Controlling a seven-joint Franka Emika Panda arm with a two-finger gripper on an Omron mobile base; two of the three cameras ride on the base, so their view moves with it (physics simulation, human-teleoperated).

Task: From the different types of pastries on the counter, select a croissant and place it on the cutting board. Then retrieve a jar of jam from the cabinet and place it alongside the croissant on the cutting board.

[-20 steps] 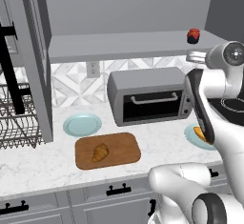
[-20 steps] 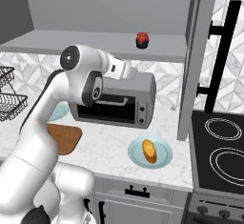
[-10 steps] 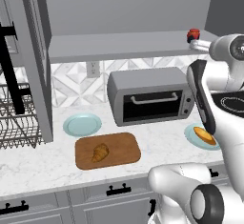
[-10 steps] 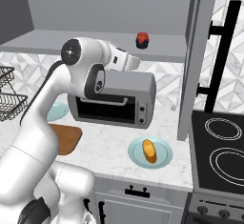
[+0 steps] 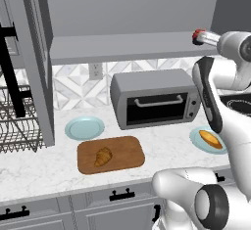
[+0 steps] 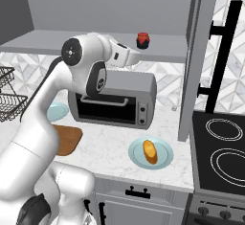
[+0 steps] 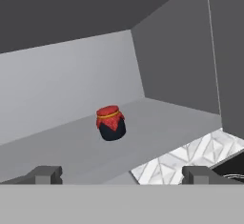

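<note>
Jar of jam (image 6: 142, 40) on cabinet (image 6: 95, 44) shelf, claw (image 6: 135, 56) near.

Red-lidded dark jar (image 7: 111, 123) on grey cabinet (image 5: 127, 48); golden-brown croissant (image 5: 103, 156) on reddish-brown board (image 5: 125, 154); orange-yellow pastry (image 6: 150, 151) on light blue plate (image 6: 164, 153) (counter (image 5: 44, 168) white, grey-veined).

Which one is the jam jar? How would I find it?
Look up at the long grey shelf of the cabinet, above the toaster oven. Near its right end stands the jar of jam: small, squat, dark, with a red top, alone on that shelf.
</note>
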